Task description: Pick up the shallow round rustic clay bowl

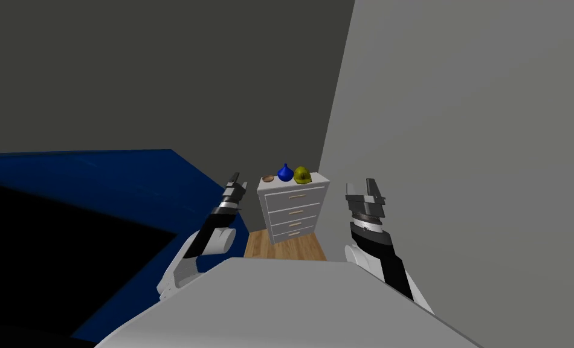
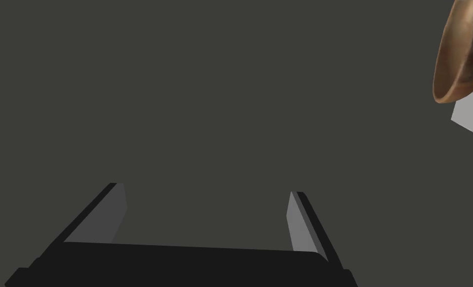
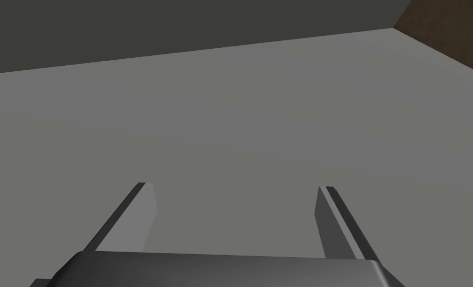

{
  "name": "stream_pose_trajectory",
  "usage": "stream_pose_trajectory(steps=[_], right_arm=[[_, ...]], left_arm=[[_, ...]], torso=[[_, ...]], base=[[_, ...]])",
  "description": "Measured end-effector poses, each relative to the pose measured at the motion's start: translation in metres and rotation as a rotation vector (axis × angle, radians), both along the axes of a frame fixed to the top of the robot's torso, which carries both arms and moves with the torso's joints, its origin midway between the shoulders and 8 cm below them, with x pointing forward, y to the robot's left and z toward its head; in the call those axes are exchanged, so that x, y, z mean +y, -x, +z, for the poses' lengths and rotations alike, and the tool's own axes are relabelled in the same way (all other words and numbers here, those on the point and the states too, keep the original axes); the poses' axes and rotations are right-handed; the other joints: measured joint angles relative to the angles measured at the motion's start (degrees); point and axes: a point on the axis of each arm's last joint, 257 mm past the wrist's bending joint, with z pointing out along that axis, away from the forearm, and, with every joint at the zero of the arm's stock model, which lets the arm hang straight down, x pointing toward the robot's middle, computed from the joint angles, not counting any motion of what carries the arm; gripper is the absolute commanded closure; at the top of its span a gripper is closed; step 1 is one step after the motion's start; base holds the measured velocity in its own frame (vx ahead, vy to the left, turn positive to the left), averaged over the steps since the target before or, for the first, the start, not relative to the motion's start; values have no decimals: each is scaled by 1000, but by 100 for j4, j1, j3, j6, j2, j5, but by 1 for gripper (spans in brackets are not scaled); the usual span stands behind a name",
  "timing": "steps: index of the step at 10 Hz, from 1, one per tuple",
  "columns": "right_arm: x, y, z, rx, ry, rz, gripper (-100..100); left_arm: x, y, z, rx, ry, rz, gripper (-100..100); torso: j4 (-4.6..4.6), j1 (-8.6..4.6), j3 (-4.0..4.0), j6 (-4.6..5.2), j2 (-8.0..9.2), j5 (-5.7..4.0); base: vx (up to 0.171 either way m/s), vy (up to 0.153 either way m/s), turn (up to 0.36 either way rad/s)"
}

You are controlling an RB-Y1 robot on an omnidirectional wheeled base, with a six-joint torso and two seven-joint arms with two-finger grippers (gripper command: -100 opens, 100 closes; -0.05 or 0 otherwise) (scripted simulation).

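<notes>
Bed: I am seeing a big blue bed (image 1: 116, 181) lying along my left side.
Dresser: a white four-drawer dresser (image 1: 293, 211) is standing ahead in the corner, between the bed and a light grey wall (image 1: 461, 151).
Right gripper: my right gripper (image 1: 365, 186) is hovering to the right of the dresser, fingers standing wide apart, gripping nothing.
Left gripper: my left gripper (image 1: 235, 179) is hanging just left of the dresser's top, fingers spread wide, empty.
Vase: a blue vase (image 1: 286, 173) is sitting mid-top.
Yellow object: a rounded yellow-green object (image 1: 302, 175) is sitting beside the vase, on the wall side.
Bowl: the shallow brown bowl (image 1: 268, 179) is resting at the top's left end, near the vase; through the left wrist camera I am seeing it off to one side of the fingers, not between them.
</notes>
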Motion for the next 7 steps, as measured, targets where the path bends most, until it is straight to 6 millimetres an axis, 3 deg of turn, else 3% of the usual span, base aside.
stream_pose_trajectory(steps=[7], right_arm=[[0,0,0,0,0,0,0]], left_arm=[[8,-24,3,85,-21,22,-100]], torso=[[-1,7,-2,-1,-4,2]], base=[[-21,-38,-54]])
